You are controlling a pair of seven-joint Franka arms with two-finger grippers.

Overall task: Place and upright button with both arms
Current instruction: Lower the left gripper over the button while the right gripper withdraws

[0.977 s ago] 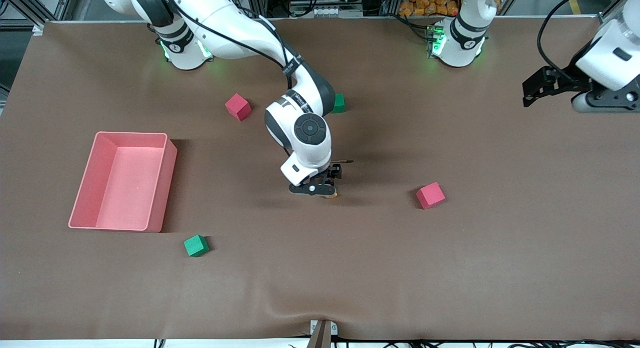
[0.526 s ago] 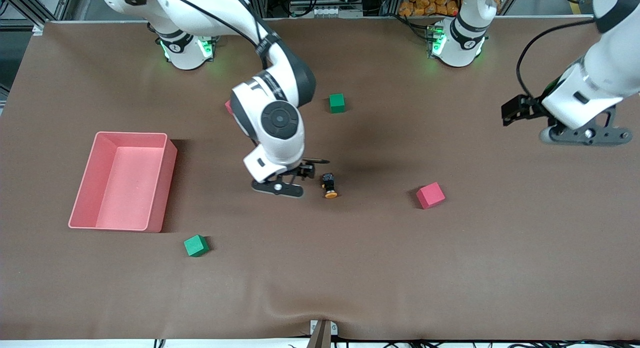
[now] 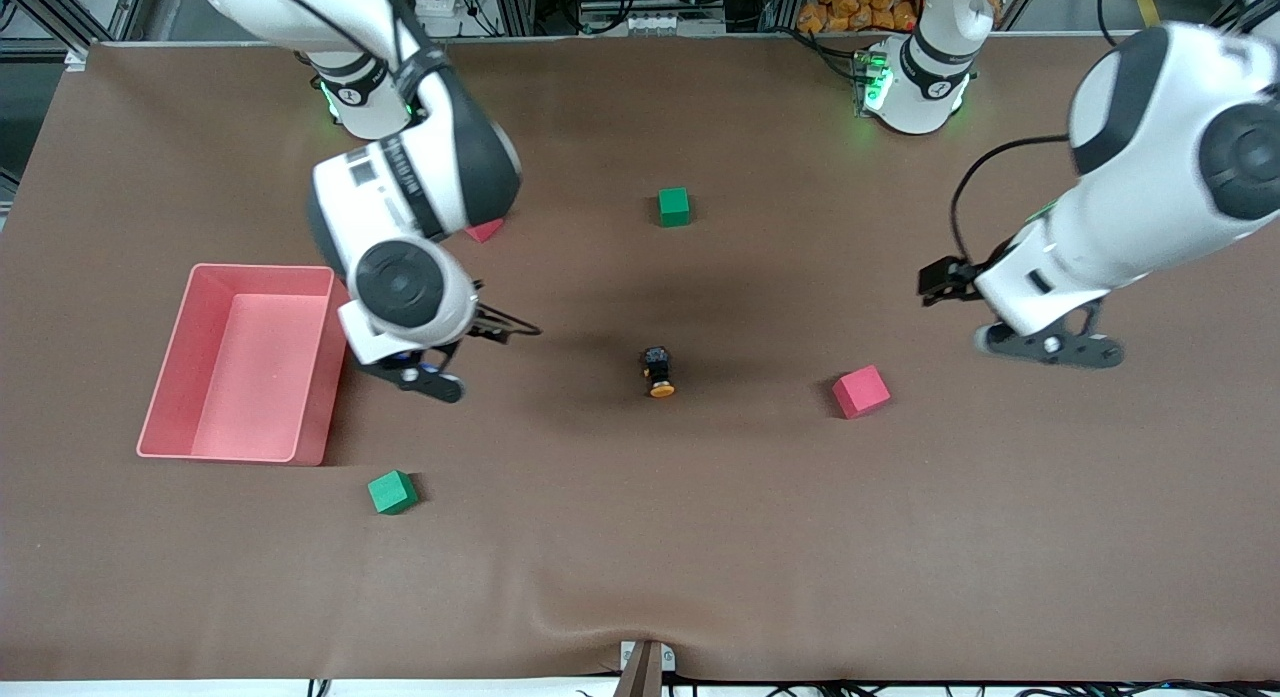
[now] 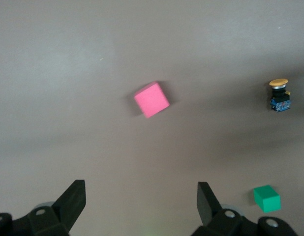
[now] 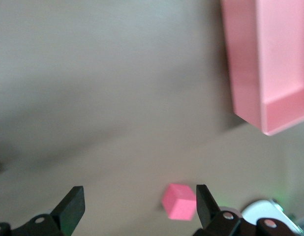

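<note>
Front view: the button (image 3: 658, 371) lies on its side on the table (image 3: 700, 537), mid-table, untouched. The right gripper (image 3: 440, 362) hangs beside the pink tray (image 3: 325, 377); the left gripper (image 3: 1040, 342) hangs toward the left arm's end.

Left wrist view: fingers (image 4: 73, 199) spread wide, holding nothing; red cube (image 4: 151, 100), green cube (image 4: 267, 197) visible.

Right wrist view: fingers (image 5: 71, 204) spread, empty.
</note>
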